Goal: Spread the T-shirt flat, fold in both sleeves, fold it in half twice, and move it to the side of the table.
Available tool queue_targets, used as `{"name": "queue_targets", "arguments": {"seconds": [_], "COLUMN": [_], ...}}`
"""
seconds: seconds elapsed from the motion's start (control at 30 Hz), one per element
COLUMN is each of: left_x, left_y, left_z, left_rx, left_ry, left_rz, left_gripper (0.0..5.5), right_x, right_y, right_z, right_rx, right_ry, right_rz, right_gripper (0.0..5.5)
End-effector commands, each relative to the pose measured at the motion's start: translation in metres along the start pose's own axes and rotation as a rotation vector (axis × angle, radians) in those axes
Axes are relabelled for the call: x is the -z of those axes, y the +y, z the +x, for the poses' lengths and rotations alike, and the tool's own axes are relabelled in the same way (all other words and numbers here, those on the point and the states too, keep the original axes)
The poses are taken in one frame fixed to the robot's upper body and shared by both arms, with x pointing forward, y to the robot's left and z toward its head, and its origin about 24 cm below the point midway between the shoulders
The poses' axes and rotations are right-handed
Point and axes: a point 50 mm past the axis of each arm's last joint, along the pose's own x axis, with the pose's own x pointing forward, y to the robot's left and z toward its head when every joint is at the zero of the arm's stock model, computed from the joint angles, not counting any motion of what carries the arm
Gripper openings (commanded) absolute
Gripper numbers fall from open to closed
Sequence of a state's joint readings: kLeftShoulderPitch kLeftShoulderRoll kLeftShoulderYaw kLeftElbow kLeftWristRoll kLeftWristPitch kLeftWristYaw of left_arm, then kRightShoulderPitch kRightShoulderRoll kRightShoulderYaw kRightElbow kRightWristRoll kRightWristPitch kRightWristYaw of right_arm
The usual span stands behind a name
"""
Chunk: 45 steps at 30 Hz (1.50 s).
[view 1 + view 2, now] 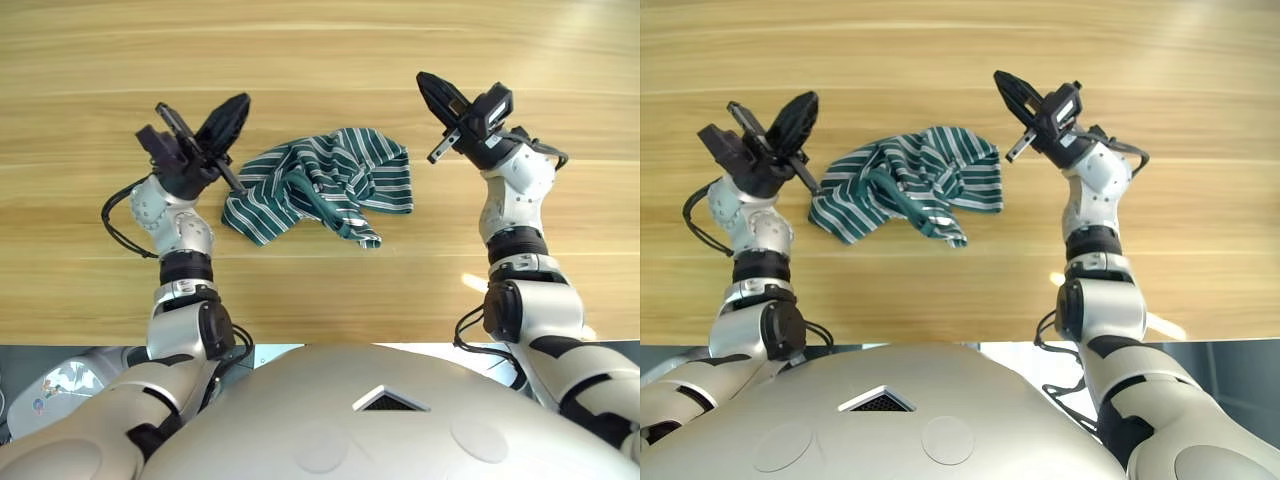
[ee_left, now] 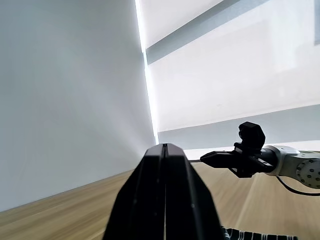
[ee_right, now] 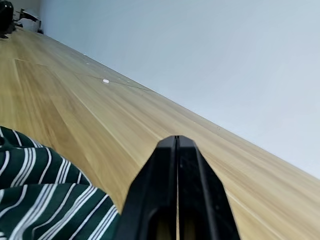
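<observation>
Locate the green striped T-shirt (image 1: 322,185) crumpled at frame centre on the worktop (image 1: 320,50), between left end effector (image 1: 232,112) and right end effector (image 1: 435,92). You see both pinched narrow, empty. The right wrist view brings its stripes close.
</observation>
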<state>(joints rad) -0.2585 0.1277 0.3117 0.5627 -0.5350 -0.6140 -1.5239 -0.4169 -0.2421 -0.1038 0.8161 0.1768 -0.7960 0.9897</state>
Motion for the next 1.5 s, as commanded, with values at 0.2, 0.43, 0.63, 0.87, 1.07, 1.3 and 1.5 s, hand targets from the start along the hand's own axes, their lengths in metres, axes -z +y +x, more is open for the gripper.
{"name": "queue_targets", "arguments": {"seconds": [0.2,0.43,0.63,0.87,1.07,1.3,1.5], "left_x": [-0.017,-0.016,-0.018,-0.022,-0.022,-0.021,-0.015], "left_y": [-0.018,-0.022,-0.015,-0.018,-0.018,-0.022,-0.021], "left_z": [-0.005,-0.007,-0.021,-0.033,-0.039,-0.037,-0.045], "left_rx": [0.273,0.334,0.29,0.283,0.32,0.368,0.459], "left_ry": [0.213,0.342,0.456,0.506,0.554,0.553,0.689], "left_rz": [0.101,0.154,0.221,0.23,0.22,0.191,0.237], "left_gripper": [0.01,0.01,0.01,0.01,0.01,0.01,0.01], "right_x": [-0.003,-0.011,-0.01,-0.006,-0.002,-0.002,-0.004], "right_y": [0.054,0.071,0.077,0.078,0.081,0.075,0.031], "right_z": [-0.016,-0.029,-0.036,-0.036,-0.036,-0.028,-0.002], "right_rx": [-0.319,-0.46,-0.477,-0.471,-0.482,-0.442,-0.121], "right_ry": [0.082,0.137,0.181,0.224,0.251,0.255,0.271], "right_rz": [-0.07,-0.131,-0.143,-0.153,-0.163,-0.176,-0.213], "right_gripper": [0.03,0.03,0.03,0.03,0.03,0.03,0.03]}}
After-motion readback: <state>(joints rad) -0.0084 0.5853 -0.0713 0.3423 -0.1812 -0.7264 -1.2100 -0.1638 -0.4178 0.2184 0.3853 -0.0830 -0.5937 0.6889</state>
